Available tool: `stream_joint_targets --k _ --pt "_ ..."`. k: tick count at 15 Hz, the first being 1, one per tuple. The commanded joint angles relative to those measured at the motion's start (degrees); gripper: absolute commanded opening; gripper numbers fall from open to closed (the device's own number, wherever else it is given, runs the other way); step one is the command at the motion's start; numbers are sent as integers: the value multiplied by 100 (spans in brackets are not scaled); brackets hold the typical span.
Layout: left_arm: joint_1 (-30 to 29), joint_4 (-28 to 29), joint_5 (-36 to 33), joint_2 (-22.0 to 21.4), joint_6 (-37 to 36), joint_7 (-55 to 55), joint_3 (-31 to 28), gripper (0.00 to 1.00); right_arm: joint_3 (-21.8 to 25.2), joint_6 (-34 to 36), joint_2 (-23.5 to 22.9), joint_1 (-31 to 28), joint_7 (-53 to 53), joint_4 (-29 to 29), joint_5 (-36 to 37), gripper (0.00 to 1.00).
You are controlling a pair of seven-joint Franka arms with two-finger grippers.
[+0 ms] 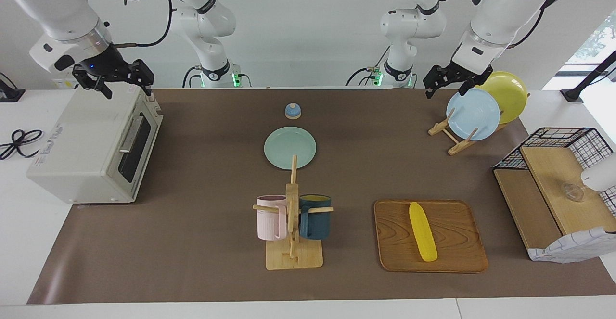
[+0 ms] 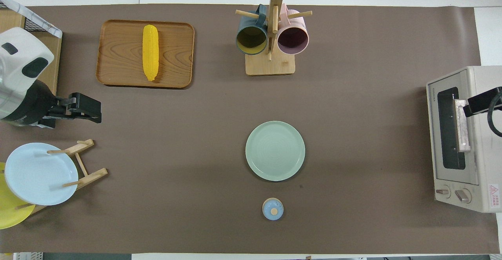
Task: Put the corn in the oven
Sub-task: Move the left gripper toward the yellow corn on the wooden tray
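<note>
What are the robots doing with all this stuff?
Nothing is being held yet. The corn lies on a wooden tray, far from the robots, toward the left arm's end of the table. The oven sits at the right arm's end with its door shut. The right gripper hangs open over the oven, and the left gripper hangs open between the plate rack and the tray. The corn has to go into the oven.

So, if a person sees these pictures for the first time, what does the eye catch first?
Probably the bright yellow corn, lying alone on the wooden tray toward the left arm's end of the table. Next, the off-white oven at the right arm's end, its door closed, with the right gripper above it. The left gripper hangs open between the plate rack and the tray.
</note>
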State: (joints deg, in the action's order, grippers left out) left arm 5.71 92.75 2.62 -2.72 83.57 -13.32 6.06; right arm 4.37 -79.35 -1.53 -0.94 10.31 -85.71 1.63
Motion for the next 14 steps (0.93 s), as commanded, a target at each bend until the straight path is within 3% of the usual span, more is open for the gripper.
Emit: stream_joint_targets --k 1,9,14 --pt "-79 94 116 -62 98 -48 44 100 -50 -71 -14 -46 -90 19 -31 100" --pt "-79 138 116 -97 177 -47 53 100 -50 -71 -14 -46 -90 19 -31 100" --pt "-88 86 116 34 748 -21 44 100 -50 -63 -5 -29 -90 10 -23 100"
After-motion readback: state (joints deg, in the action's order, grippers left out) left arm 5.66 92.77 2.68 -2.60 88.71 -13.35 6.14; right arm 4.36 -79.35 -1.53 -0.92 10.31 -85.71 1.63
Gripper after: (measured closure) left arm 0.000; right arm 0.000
